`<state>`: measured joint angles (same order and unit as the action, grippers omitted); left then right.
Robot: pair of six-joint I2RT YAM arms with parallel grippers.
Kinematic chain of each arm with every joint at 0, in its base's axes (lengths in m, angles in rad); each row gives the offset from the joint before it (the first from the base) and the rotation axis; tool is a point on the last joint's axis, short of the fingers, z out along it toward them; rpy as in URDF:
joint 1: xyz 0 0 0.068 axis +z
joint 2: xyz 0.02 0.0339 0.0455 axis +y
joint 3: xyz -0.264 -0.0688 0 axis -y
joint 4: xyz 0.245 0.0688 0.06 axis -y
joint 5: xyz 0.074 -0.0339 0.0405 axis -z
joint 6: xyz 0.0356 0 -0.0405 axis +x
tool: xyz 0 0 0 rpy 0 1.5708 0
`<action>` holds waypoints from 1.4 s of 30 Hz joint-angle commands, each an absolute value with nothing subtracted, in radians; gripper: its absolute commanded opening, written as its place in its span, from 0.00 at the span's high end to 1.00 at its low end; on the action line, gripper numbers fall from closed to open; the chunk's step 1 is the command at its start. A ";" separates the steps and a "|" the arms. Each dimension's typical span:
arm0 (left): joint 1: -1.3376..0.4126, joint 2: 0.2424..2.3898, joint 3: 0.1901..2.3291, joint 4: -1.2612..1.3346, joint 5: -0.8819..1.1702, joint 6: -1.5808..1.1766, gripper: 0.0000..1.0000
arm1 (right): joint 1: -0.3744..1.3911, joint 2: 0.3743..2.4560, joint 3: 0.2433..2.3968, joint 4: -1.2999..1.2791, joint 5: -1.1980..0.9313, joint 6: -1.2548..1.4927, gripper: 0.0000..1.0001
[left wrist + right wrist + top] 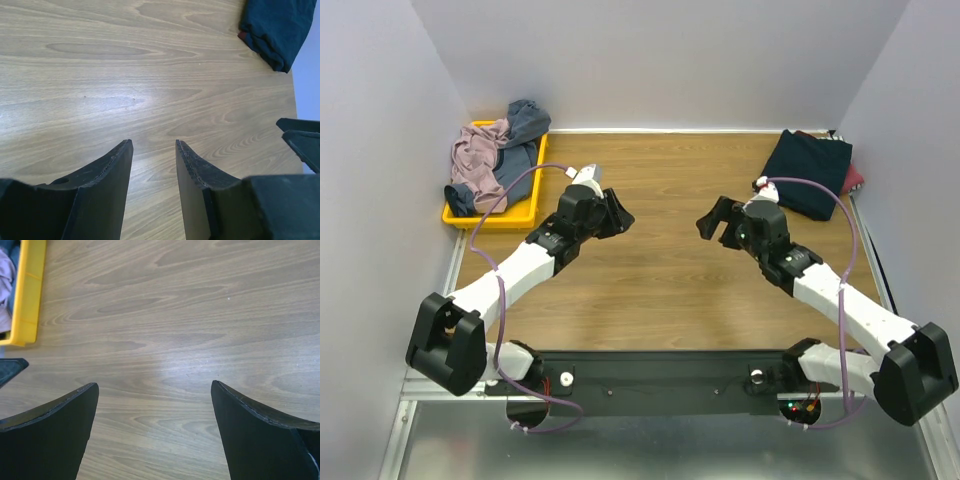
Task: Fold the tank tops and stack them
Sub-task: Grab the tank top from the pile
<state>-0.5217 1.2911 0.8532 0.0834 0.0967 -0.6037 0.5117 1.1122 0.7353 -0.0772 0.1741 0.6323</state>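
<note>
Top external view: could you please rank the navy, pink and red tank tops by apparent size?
1. navy tank top, folded flat
2. pink tank top, bunched up, so its true size is unsure
3. red tank top, only an edge shows beside the navy one

Overhead camera looks down; wrist cameras skim table (100, 75).

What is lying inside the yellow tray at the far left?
A crumpled dusty pink tank top and a slate blue-grey tank top, heaped together in the yellow tray. The heap covers most of the tray floor, so anything beneath it cannot be seen.
</note>
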 commanded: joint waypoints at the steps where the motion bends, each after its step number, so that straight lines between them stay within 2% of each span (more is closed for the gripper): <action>1: -0.526 1.249 0.905 0.087 0.074 -0.600 0.49 | 0.509 1.065 0.730 -0.041 0.166 0.617 0.00; 9: -0.526 1.261 0.988 0.017 0.008 -0.612 0.49 | 0.509 1.072 0.745 -0.066 0.094 0.574 0.00; 12: -0.490 1.305 1.101 -0.067 -0.112 -0.636 0.49 | 0.509 1.104 0.768 -0.081 0.045 0.568 0.00; 16: -0.307 1.423 1.293 -0.211 -0.115 -0.719 0.49 | 0.509 1.169 0.796 -0.086 -0.026 0.566 0.00; 19: -0.171 1.500 1.399 -0.279 -0.237 -0.758 0.49 | 0.511 1.222 0.814 -0.086 -0.057 0.563 0.00; 21: -0.075 1.554 1.437 -0.270 -0.276 -0.795 0.49 | 0.509 1.247 0.828 -0.086 -0.063 0.560 0.00; 24: 0.033 1.708 1.521 -0.210 -0.227 -0.790 0.49 | 0.509 1.278 0.845 -0.086 -0.060 0.557 0.00; 26: 0.069 1.802 1.624 -0.253 -0.219 -0.779 0.51 | 0.511 1.290 0.853 -0.086 -0.063 0.557 0.00; 28: 0.081 1.914 1.775 -0.364 -0.314 -0.781 0.51 | 0.509 1.295 0.853 -0.086 -0.080 0.555 0.00; 30: 0.087 1.953 1.837 -0.426 -0.376 -0.814 0.51 | 0.509 1.305 0.850 -0.084 -0.084 0.554 0.00; 35: 0.115 1.968 1.804 -0.478 -0.529 -0.911 0.50 | 0.509 1.319 0.839 -0.086 -0.077 0.554 0.00; 37: 0.121 1.977 1.798 -0.581 -0.592 -0.975 0.50 | 0.509 1.325 0.835 -0.084 -0.075 0.552 0.00; 42: 0.159 1.967 1.694 -0.552 -0.591 -1.032 0.50 | 0.509 1.342 0.833 -0.084 -0.090 0.552 0.00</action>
<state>0.1219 2.0243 1.7573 -0.5098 -0.5060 -0.9569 0.5117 1.3342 0.8116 -0.1047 -0.0700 0.5682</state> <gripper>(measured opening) 0.495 0.998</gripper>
